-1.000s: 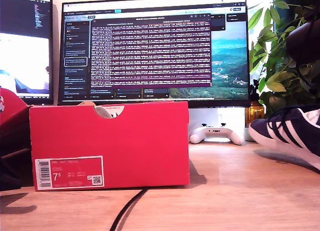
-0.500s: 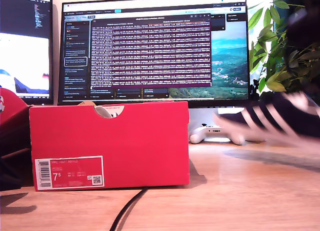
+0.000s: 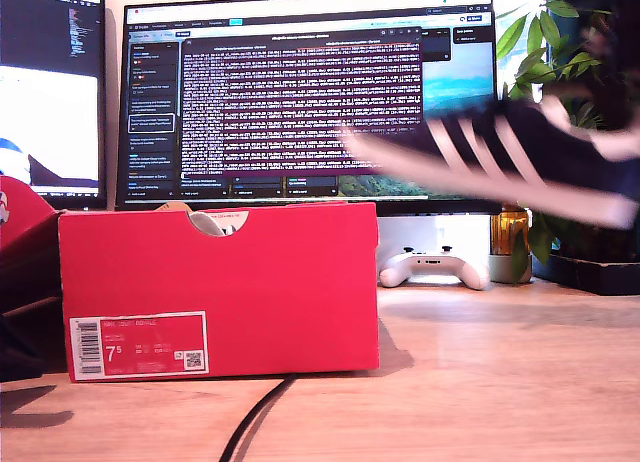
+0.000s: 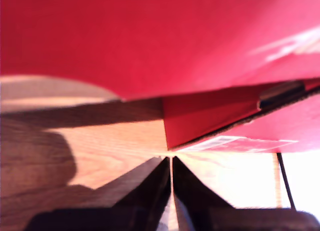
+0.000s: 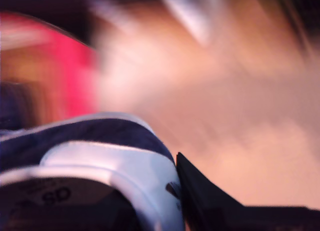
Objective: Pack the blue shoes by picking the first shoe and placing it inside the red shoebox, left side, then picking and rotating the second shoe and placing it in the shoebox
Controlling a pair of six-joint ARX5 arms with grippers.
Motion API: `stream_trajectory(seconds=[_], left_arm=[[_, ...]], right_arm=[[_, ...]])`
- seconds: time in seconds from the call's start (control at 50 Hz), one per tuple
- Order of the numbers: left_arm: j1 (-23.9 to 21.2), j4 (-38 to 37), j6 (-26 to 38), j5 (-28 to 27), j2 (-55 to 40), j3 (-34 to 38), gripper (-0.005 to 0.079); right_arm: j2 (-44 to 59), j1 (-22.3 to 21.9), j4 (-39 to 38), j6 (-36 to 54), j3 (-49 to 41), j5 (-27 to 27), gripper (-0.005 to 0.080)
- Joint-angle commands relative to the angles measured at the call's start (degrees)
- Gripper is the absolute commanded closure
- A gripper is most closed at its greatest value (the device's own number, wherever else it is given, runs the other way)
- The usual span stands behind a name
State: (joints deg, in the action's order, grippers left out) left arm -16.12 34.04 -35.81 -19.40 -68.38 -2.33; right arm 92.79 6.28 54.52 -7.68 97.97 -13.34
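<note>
A blue shoe [image 3: 500, 162] with white stripes and a white sole hangs blurred in the air at the exterior view's right, toe pointing toward the red shoebox [image 3: 220, 292] and higher than its top edge. My second gripper [image 5: 175, 187] is shut on this shoe's heel collar [image 5: 115, 156]; one dark finger [image 5: 205, 201] shows beside the white lining. The shoebox stands on the wooden table at the exterior view's left. Something white [image 3: 215, 222] shows through its notch; I cannot tell what. My first gripper [image 4: 171, 163] is shut on nothing, low over the table beside a red box wall [image 4: 200, 118].
Two monitors stand behind the box. A white game controller [image 3: 435, 267], an amber jar [image 3: 510, 232] and a leafy plant [image 3: 560, 132] sit at the back on the exterior view's right. A black cable [image 3: 255, 417] runs forward from the box. A red lid [image 3: 20, 217] leans at that view's left edge.
The shoe has risen from the table at the exterior view's right and swung left toward the box, carried by my second gripper. The box has not moved.
</note>
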Motion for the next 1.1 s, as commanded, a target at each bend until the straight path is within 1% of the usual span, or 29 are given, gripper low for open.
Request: stream_trajectory(seconds=[0.0, 0.08, 0.16, 0.18, 0.24, 0.26, 0.28, 0.36, 0.42, 0.44, 0.5, 0.52, 0.56, 0.58, 0.88, 1.08], left_arm=[[-0.2, -0.2, 0.2, 0.0, -0.3, 1.1, 0.0764], [-0.2, -0.2, 0.2, 0.0, -0.3, 1.1, 0.0764], [-0.2, -0.2, 0.2, 0.0, -0.3, 1.1, 0.0764], [-0.2, -0.2, 0.2, 0.0, -0.3, 1.1, 0.0764], [-0.2, -0.2, 0.2, 0.0, -0.3, 1.1, 0.0764], [-0.2, -0.2, 0.2, 0.0, -0.3, 1.1, 0.0764], [-0.2, -0.2, 0.2, 0.0, -0.3, 1.1, 0.0764], [-0.2, -0.2, 0.2, 0.0, -0.3, 1.1, 0.0764], [-0.2, -0.2, 0.2, 0.0, -0.3, 1.1, 0.0764], [-0.2, -0.2, 0.2, 0.0, -0.3, 1.1, 0.0764], [-0.2, -0.2, 0.2, 0.0, -0.3, 1.1, 0.0764], [-0.2, -0.2, 0.2, 0.0, -0.3, 1.1, 0.0764], [-0.2, -0.2, 0.2, 0.0, -0.3, 1.1, 0.0764], [-0.2, -0.2, 0.2, 0.0, -0.3, 1.1, 0.0764], [-0.2, -0.2, 0.2, 0.4, -0.3, 1.1, 0.0764], [-0.2, 0.3, 0.3, 1.1, -0.3, 1.1, 0.0764]], right_arm=[[-0.5, 1.4, -2.6, 8.4, 2.1, -2.3, 0.0762], [-0.5, 3.0, -6.1, 16.0, 3.4, -2.7, 0.0762], [-0.5, 4.8, -9.9, 19.5, 3.8, -2.6, 0.0762], [-0.5, 5.3, -10.9, 23.7, 3.8, -2.6, 0.0762], [-0.5, 6.8, -13.8, 25.7, 3.8, -2.5, 0.0762], [-0.5, 7.3, -14.8, 28.5, 3.8, -2.5, 0.0762], [-0.5, 7.8, -15.7, 28.5, 3.8, -2.4, 0.0762], [-0.4, 9.7, -19.5, 33.5, 3.8, -0.2, 0.0762], [-0.3, 11.3, -21.8, 35.4, 3.8, 2.2, 0.0762], [-0.2, 11.8, -22.6, 38.1, 3.8, 2.8, 0.0762], [0.2, 13.3, -24.8, 38.9, 3.8, 4.1, 0.0762], [0.3, 13.8, -25.5, 42.3, 3.8, 4.5, 0.0762], [0.8, 14.8, -27.0, 42.3, 3.8, 5.1, 0.0762], [1.1, 15.3, -27.7, 45.3, 3.8, 5.4, 0.0762], [6.5, 21.2, -35.8, 50.2, 3.8, 9.4, 0.0762], [10.9, 23.4, -38.5, 52.2, 3.8, 11.0, 0.0762]])
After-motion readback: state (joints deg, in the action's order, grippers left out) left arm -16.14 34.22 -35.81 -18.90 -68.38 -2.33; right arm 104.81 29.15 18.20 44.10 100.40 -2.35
